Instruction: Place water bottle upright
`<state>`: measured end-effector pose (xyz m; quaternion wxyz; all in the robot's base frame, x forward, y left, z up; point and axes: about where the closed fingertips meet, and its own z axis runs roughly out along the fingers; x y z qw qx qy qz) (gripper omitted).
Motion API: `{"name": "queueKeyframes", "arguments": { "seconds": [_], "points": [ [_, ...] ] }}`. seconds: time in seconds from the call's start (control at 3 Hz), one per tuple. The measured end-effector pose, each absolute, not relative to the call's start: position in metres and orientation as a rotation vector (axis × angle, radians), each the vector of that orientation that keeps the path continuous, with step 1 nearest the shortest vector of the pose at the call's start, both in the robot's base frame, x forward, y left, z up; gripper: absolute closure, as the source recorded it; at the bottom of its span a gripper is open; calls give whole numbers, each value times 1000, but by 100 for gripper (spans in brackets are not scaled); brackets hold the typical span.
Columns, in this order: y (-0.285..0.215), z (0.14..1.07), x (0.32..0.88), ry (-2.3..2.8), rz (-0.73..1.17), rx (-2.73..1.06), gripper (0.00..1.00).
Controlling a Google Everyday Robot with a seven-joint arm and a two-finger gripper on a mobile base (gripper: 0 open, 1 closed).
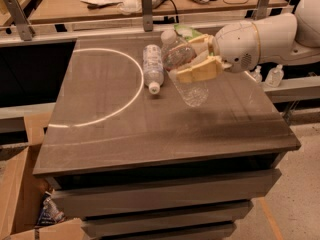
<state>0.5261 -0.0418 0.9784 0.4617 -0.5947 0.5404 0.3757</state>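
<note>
Dark table (150, 129), cluttered benches behind. Gripper (199, 59) over rear right of the tabletop, fingers clamped on water bottle (176, 53). Bottle held tilted, cap up-left. Smaller bottle (152, 66) lies just beside it.

Above the table (150, 134), the tool (196, 63) covers mid-body of the water bottle (193, 91) — arm (280, 36) cropped at right.

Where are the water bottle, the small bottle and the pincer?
water bottle (193, 89), camera view, clear lower body
small bottle (152, 66), camera view, middle of body
pincer (186, 59), camera view, midway between fingertips, clamped on water bottle, right of small bottle
</note>
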Motion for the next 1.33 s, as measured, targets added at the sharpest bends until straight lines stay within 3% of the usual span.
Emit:
{"name": "queueKeyframes", "arguments": {
  "seconds": [1.33],
  "points": [
    [-40, 959, 540, 1162, 1085, -1228, 100]
  ]
}}
